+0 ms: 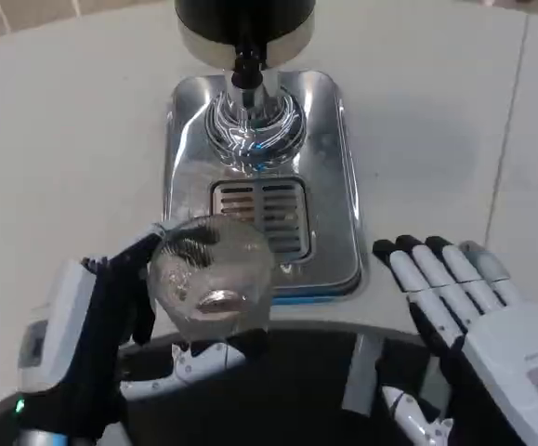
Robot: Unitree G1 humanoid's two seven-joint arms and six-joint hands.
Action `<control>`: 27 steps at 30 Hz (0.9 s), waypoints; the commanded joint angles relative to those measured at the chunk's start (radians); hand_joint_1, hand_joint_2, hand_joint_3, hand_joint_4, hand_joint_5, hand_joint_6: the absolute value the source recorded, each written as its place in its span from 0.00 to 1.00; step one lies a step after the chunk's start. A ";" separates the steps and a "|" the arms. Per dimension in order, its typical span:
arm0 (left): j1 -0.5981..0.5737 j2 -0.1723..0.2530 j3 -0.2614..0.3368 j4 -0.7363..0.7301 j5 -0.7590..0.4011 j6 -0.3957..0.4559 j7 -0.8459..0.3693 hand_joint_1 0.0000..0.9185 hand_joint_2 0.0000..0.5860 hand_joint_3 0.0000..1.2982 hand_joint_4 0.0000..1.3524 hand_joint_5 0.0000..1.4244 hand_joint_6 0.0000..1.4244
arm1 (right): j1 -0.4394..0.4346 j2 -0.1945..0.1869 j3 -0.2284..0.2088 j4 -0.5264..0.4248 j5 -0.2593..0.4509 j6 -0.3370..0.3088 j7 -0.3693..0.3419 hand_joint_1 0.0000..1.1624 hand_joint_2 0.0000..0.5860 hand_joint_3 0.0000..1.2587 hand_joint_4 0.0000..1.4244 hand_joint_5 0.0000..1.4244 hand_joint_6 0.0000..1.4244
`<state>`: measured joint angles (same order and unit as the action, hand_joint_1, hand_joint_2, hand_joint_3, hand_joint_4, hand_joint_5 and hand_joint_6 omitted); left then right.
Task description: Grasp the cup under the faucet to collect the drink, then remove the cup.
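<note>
A clear ribbed cup (211,278) is held by my left hand (92,339) at the near edge of the shiny steel drip tray (334,167); fingers wrap it from the left and from below. The cup sits short of the black faucet nozzle (246,67), which hangs over the tray's round well. Something pale glints at the cup's bottom; I cannot tell whether it is liquid. My right hand (478,330) lies flat with fingers apart, right of the tray, holding nothing.
The dispenser's black and silver body (243,23) stands at the top centre. A slotted grate (264,214) lies in the tray just beyond the cup. White tabletop (55,139) spreads to both sides.
</note>
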<state>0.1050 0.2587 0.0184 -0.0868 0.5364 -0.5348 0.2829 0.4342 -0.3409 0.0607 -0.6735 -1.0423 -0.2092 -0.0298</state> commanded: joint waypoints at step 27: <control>-0.648 -0.018 -0.107 0.755 0.044 0.008 0.234 0.80 0.16 0.93 0.93 0.93 1.00 | -0.026 0.054 0.003 -0.033 -0.050 0.092 0.069 0.09 0.96 0.00 0.00 0.00 0.00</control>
<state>-0.5043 0.2290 -0.0818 0.6251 0.5981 -0.4969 0.4899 0.4028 -0.2846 0.0692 -0.7031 -1.0955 -0.1211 0.0336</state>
